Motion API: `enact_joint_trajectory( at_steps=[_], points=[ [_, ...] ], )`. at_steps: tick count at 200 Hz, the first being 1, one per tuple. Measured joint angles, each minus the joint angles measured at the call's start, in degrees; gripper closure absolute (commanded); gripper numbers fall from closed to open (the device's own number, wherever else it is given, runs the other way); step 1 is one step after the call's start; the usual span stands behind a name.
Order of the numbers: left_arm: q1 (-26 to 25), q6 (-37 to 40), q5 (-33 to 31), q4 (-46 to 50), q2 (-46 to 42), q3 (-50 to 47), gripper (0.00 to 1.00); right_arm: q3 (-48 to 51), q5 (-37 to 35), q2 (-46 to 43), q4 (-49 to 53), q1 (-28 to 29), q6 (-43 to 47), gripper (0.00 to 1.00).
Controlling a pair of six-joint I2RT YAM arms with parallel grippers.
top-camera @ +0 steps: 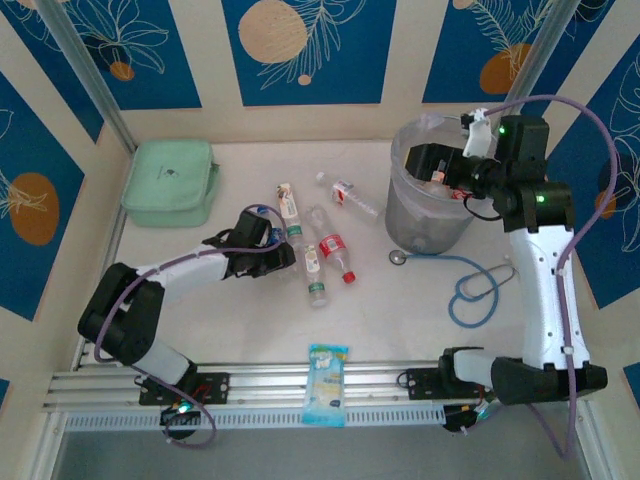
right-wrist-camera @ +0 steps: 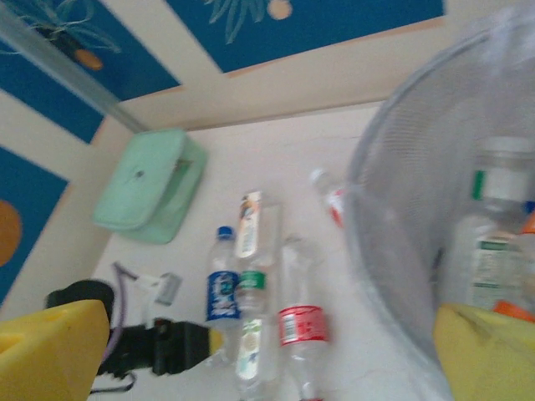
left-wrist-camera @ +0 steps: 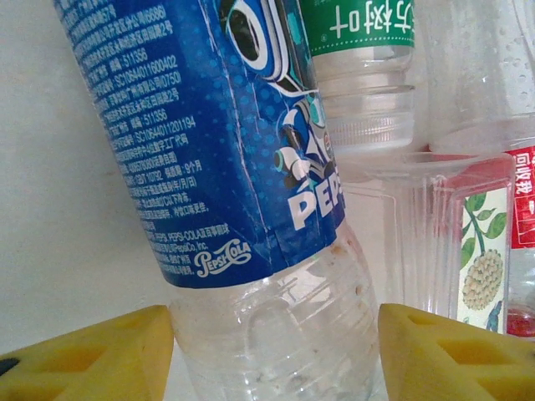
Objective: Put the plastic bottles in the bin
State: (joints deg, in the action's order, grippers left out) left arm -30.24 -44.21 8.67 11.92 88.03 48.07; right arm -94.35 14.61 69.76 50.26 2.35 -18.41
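Left wrist: we log the left gripper (left-wrist-camera: 276, 338) flanking the blue-labelled bottle (left-wrist-camera: 226, 150) on the table (top-camera: 400, 320); whether it grips, we cannot tell. Right gripper (right-wrist-camera: 272, 342) wide, empty, over the bin (top-camera: 425, 225).

Left gripper (left-wrist-camera: 276, 355) part-spread, right gripper (right-wrist-camera: 267, 359) spread wide

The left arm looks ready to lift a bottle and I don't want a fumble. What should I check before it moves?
1. Pepsi bottle inside left pincer: ok, one yellow tip on each side.
2. Left pincer firmly closed on it: cannot tell.
3. Green-label bottle clear of the Pepsi bottle: not ok, it lies close alongside.
4. Right pincer open and empty: ok.
5. Right pincer away from the bin mouth: not ok, it hangs over the rim.
6. Bin upright: ok.
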Motion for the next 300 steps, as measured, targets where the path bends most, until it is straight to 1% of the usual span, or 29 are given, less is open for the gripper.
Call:
enact_joint_trajectory(
  at_steps=[13,40,53,58,73,84,95,104,128,157,190,207,231,242,259,266,273,288,300],
  points=[
    [0.0,1.0,-0.4,0.7,0.4,0.8,0.46,1.1,2.0,-1.0,-0.7,1.0,-0.8,0.04],
    [0.0,2.2,-1.3,1.9,0.7,1.6,0.49,2.7,4.0,-1.6,-2.0,4.3,-2.5,0.08],
    [0.0,3.1,-2.0,3.7,0.5,2.4,0.5,3.5,3.9,-1.6,-2.3,6.8,-3.0,0.09],
    [0.0,3.6,-2.5,4.8,0.3,2.8,0.52,3.7,3.7,-1.6,-2.3,7.8,-3.1,0.09],
    [0.0,5.3,-3.5,8.5,-1.0,4.0,0.54,4.2,2.8,-1.2,-2.2,11.5,-3.3,0.12],
    [0.0,6.7,-3.9,11.0,-2.5,5.3,0.54,4.4,2.3,-0.5,-2.4,14.4,-3.9,0.15],
    [0.0,8.0,-3.7,12.2,-4.3,6.9,0.55,5.2,2.1,0.2,-3.1,17.0,-5.0,0.21],
    [0.0,9.2,-2.4,12.3,-6.3,8.0,0.55,6.3,1.9,1.0,-4.1,19.1,-6.1,0.25],
    [0.0,10.5,2.2,9.2,-12.0,9.0,0.55,10.0,1.9,4.1,-8.0,23.9,-9.5,0.26],
    [0.0,10.0,10.1,1.5,-16.3,8.9,0.58,11.9,2.3,9.4,-12.3,27.6,-12.2,0.26],
    [-0.1,7.8,18.5,-8.0,-17.2,7.7,0.6,12.0,2.4,12.8,-17.5,28.6,-13.4,0.24],
    [-0.5,7.0,21.0,-10.5,-17.2,7.3,0.61,12.0,2.5,14.2,-19.7,28.0,-13.8,0.24],
    [-1.2,6.5,23.4,-13.5,-17.2,6.7,0.62,11.8,3.5,16.6,-21.9,27.1,-14.5,0.27],
    [-1.5,6.2,24.2,-14.4,-17.1,6.4,0.63,11.4,3.9,17.8,-22.5,26.7,-14.6,0.33],
    [-1.7,5.7,24.5,-15.0,-16.7,6.0,0.63,11.1,4.9,18.9,-23.3,26.3,-14.7,0.49],
    [-1.7,5.5,24.5,-15.2,-16.5,5.8,0.63,11.1,5.1,19.0,-23.3,26.2,-15.0,0.54],
    [-1.7,5.5,24.5,-15.5,-16.4,5.7,0.63,11.1,5.3,19.0,-23.2,26.0,-15.0,0.57],
    [-1.7,5.5,24.2,-15.8,-16.3,5.7,0.57,10.9,5.5,19.0,-23.1,25.6,-14.9,0.65],
    [-1.7,5.4,24.0,-15.9,-16.3,5.7,0.47,10.3,5.5,19.0,-22.3,25.6,-14.7,0.7]
  ],
)
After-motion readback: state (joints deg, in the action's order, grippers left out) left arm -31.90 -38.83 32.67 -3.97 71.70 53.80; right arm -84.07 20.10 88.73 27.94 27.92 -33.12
